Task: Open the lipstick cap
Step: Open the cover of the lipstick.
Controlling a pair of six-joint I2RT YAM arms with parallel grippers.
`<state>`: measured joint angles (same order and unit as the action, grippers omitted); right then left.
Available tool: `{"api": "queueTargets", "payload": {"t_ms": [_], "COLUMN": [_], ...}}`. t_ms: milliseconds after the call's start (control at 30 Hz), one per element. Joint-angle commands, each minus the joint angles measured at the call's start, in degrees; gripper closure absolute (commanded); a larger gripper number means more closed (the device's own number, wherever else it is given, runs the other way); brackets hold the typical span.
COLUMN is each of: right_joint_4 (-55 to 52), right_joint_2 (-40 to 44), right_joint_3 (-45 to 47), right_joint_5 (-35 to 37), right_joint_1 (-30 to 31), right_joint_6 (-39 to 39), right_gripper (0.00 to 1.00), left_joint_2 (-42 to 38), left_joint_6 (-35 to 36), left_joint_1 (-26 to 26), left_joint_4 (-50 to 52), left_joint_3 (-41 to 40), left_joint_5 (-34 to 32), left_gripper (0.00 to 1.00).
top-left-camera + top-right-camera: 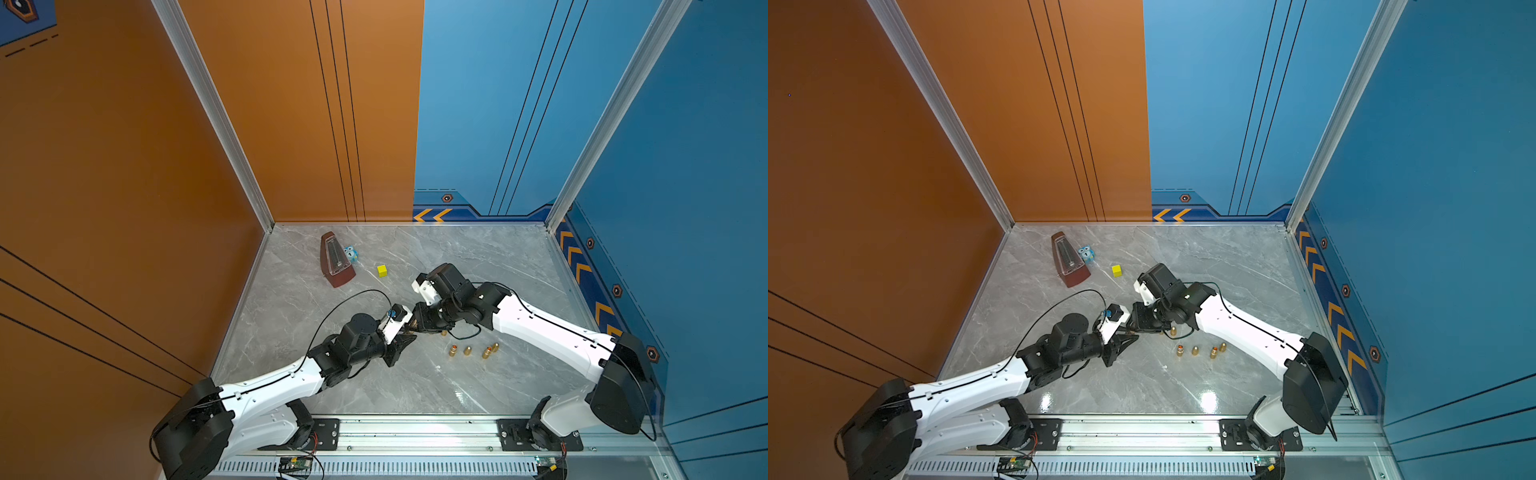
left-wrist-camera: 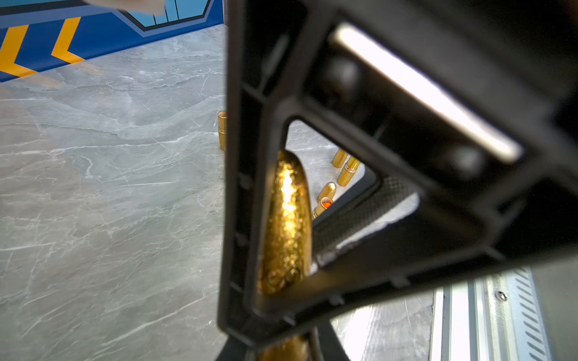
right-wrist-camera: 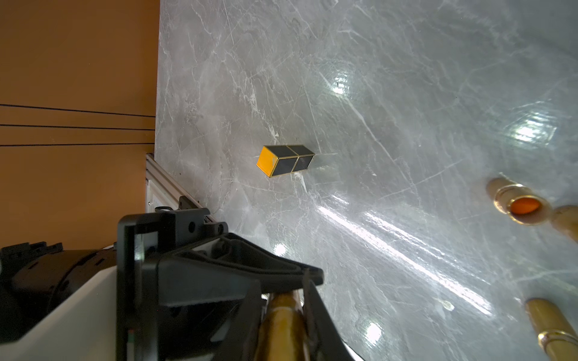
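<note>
The left tool [image 1: 405, 340] is reaching in from the left with its jaws pressed together on the gold lipstick [image 1: 410, 327], which is being held between the two arms over the middle of the tabletop [image 1: 478, 266]. In the left wrist view a rounded, glittery gold end [image 2: 287, 218] is showing between the black fingers. That is probably the cap, though the blur is making it hard to be sure. The lipstick's long axis is running roughly from one tool to the other, so each arm is sitting at one end of it and neither is nearer. The right tool [image 1: 423, 325] is meeting it from the opposite side and is opening around the smooth gold barrel [image 3: 281, 326], with a finger lying on either side. By my judgement, the pull is going to need to run straight along that axis, with no sideways bend. Further right, other gold lipsticks [image 1: 467, 351] are standing on the tabletop, well apart from the grasp.
</note>
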<state>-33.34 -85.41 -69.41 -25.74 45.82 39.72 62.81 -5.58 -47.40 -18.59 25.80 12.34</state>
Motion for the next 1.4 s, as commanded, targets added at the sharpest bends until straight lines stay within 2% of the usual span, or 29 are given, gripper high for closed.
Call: {"api": "queueTargets", "payload": {"t_ms": [0, 167, 433, 567, 633, 767, 1067, 1367], "right_joint_4": [0.48, -0.15, -0.15, 0.99, 1.56, 2.49, 6.19, 7.13], "right_joint_2": [2.63, 3.85, 4.25, 4.19, 4.02, 3.85, 2.90, 1.42], "right_joint_3": [0.06, 0.02, 0.24, 0.58, 0.85, 1.67, 2.08, 2.51], "right_joint_5": [0.81, 2.05, 3.12, 3.58, 3.71, 4.41, 3.46, 2.97], "right_joint_1": [-0.38, -0.63, 0.21, 0.53, 0.72, 0.67, 0.63, 0.67], "right_joint_6": [-1.66, -3.19, -7.86, -8.44, -8.76, -9.08, -8.97, -8.98], "right_gripper": [0.71, 0.61, 0.50, 0.49, 0.50, 0.59, 0.59, 0.79], "left_joint_2": [-0.44, -0.49, -1.05, -1.53, -1.95, -2.05, -2.69, -2.60], "left_joint_6": [-0.91, -1.19, -1.65, -1.96, -2.24, -2.08, -2.29, -2.21], "left_joint_1": [-0.20, 0.46, 1.08, 1.29, 1.34, 1.34, 1.34, 1.42], "left_joint_4": [0.17, 1.05, 2.66, 3.05, 3.03, 3.09, 3.05, 3.11], "left_joint_3": [0.66, 0.33, 0.63, 0.65, 0.66, 0.75, 0.76, 0.83], "left_joint_5": [-2.49, -3.15, -3.94, -4.17, -3.86, -3.59, -1.88, -1.84], "left_gripper": [1.00, 1.00, 1.00, 1.00, 1.00, 1.00, 1.00, 1.00]}}
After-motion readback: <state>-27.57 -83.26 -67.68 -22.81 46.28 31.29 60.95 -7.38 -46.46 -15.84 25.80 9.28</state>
